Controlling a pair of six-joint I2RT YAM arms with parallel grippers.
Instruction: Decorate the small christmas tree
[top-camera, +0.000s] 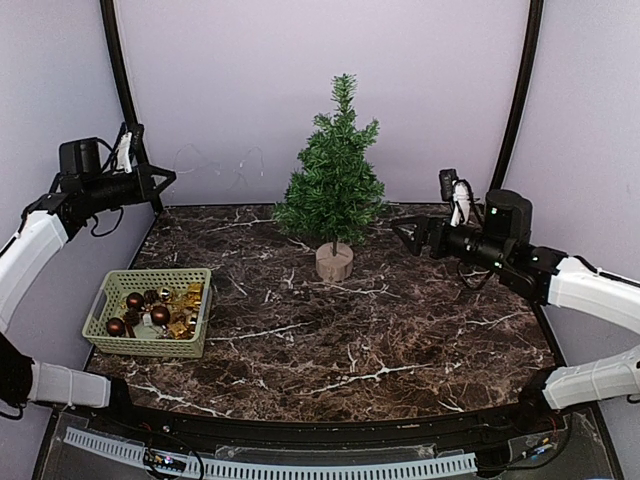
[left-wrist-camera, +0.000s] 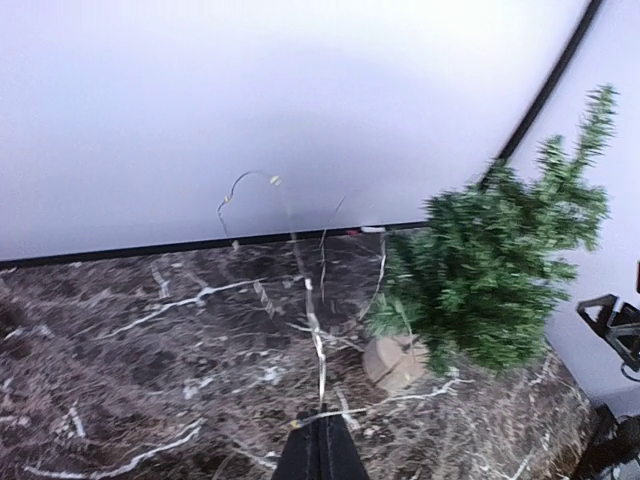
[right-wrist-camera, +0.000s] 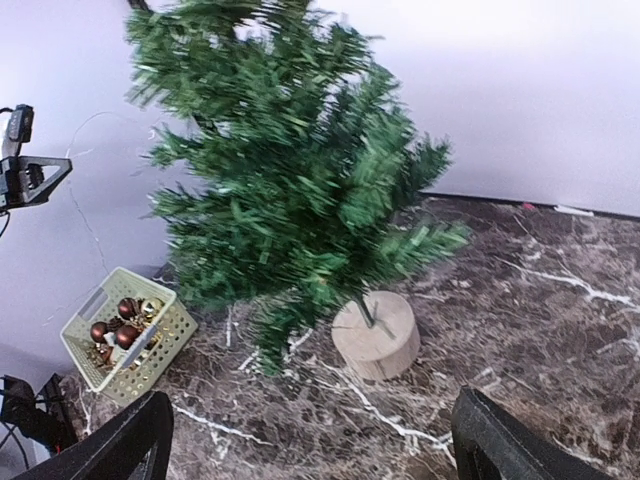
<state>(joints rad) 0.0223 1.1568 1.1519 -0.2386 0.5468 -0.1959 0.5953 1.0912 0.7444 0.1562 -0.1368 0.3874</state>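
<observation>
The small christmas tree (top-camera: 335, 185) stands upright on its pale wooden stump (top-camera: 334, 262) at the back middle of the marble table. It also shows in the left wrist view (left-wrist-camera: 490, 280) and in the right wrist view (right-wrist-camera: 290, 170). My left gripper (top-camera: 168, 178) is raised at the far left. In its wrist view it (left-wrist-camera: 322, 428) is shut on a thin wire light string (left-wrist-camera: 315, 335) that runs toward the tree. The wire shows faintly against the back wall (top-camera: 235, 165). My right gripper (top-camera: 398, 228) is open and empty, right of the tree, jaws wide apart (right-wrist-camera: 312, 415).
A green basket (top-camera: 110, 290) at the left front holds brown baubles (top-camera: 159, 314) and gold ornaments (top-camera: 186, 303); it also shows in the right wrist view (right-wrist-camera: 170, 345). Pale walls and black poles (top-camera: 118, 60) enclose the back.
</observation>
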